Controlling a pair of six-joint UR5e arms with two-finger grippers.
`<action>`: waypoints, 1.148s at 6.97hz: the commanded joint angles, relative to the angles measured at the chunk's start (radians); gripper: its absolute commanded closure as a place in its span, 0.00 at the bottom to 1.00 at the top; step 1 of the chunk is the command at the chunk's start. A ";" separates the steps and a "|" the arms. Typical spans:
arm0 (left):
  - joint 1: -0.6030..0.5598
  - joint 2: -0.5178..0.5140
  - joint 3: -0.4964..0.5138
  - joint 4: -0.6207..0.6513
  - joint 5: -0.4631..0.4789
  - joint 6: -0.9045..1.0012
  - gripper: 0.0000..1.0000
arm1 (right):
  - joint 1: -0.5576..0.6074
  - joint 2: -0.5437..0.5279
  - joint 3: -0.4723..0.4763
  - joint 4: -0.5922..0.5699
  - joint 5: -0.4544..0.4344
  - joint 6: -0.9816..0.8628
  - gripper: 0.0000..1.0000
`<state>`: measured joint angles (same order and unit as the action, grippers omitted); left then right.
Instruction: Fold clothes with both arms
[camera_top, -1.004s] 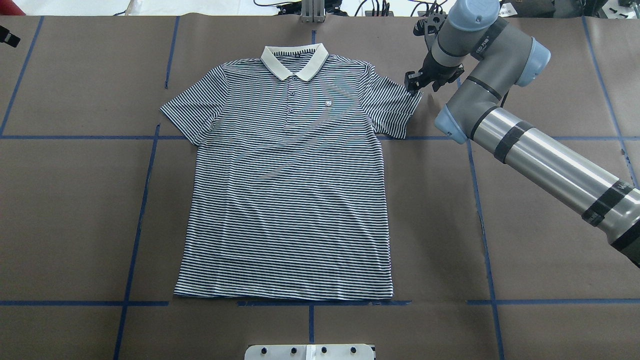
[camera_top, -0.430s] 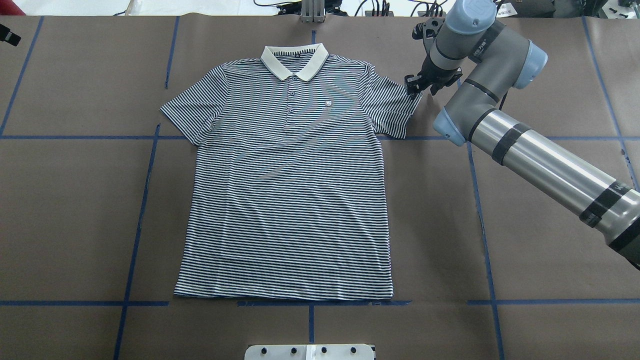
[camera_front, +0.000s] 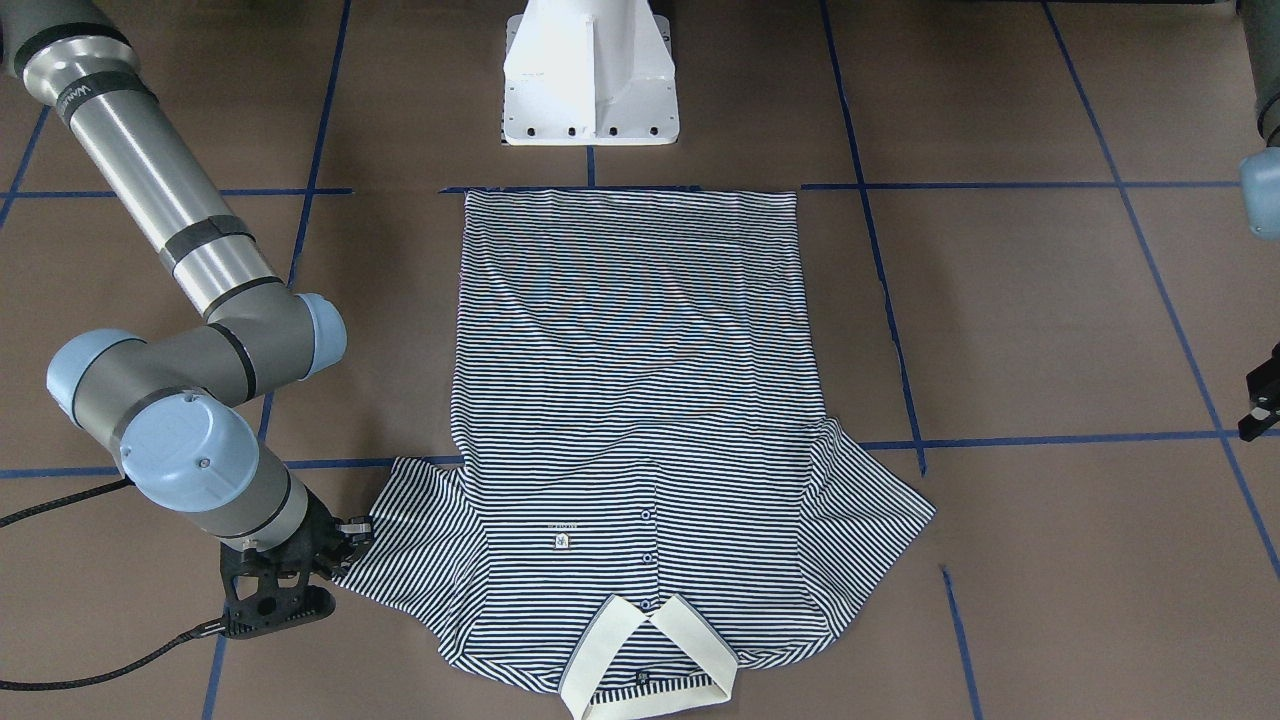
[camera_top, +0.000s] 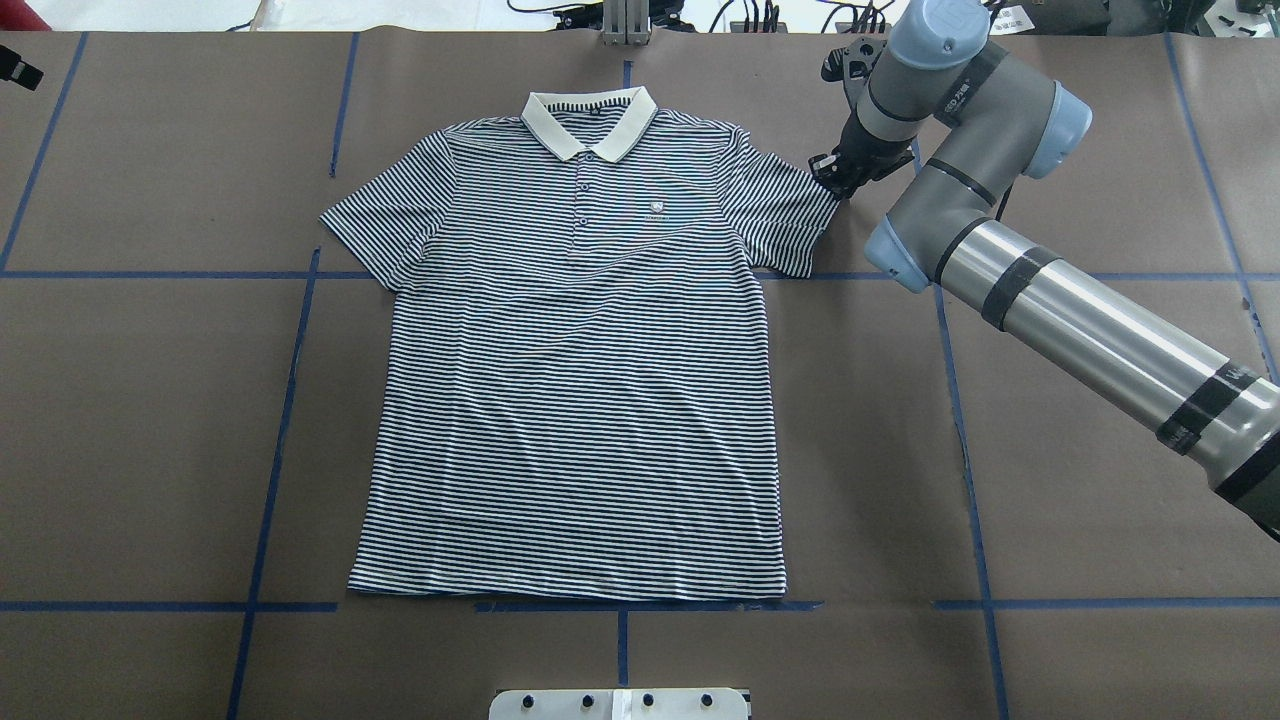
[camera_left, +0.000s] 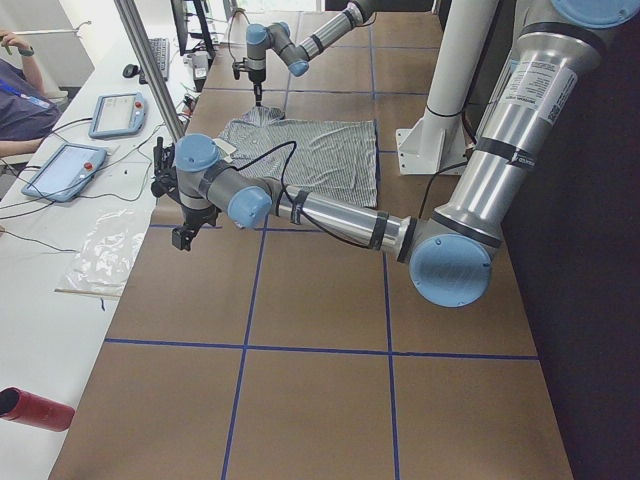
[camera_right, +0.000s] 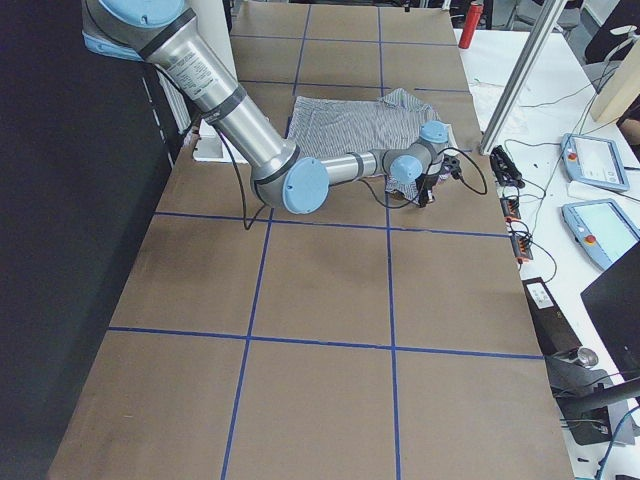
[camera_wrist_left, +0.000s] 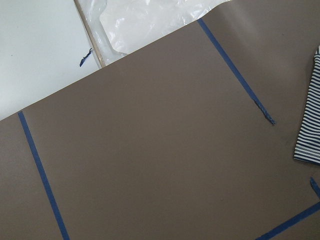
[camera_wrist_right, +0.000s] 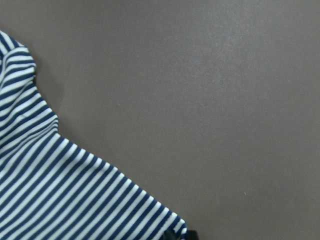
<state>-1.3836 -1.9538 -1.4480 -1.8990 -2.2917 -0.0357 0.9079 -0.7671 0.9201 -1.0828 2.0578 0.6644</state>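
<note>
The striped polo shirt lies flat and face up on the brown table, its cream collar at the far side. My right gripper is down at the outer corner of the shirt's right-hand sleeve, fingers closing on the hem. The right wrist view shows that sleeve with a dark fingertip at its corner. In the front view this gripper touches the sleeve edge. My left gripper hangs well off the shirt's other side, its jaws wide open.
Blue tape lines grid the brown table cover. The white pedestal base stands by the shirt's bottom hem. A clear plastic sheet lies past the table edge near the left arm. Tablets and a person's arm are at the side bench.
The right gripper has shifted slightly toward the sleeve corner and its fingers are coming together on the hem. The shirt has stayed in place.
</note>
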 joint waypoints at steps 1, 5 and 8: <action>0.000 -0.002 0.001 -0.002 0.000 -0.013 0.00 | 0.000 0.003 0.000 0.000 0.001 0.001 1.00; 0.000 -0.007 0.003 -0.002 0.000 -0.024 0.00 | 0.013 0.026 0.188 -0.119 0.091 0.020 1.00; 0.000 -0.005 0.015 -0.002 0.000 -0.021 0.00 | -0.104 0.148 0.151 -0.118 -0.059 0.194 1.00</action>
<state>-1.3837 -1.9591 -1.4406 -1.9006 -2.2918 -0.0591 0.8575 -0.6776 1.1063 -1.2023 2.0961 0.8076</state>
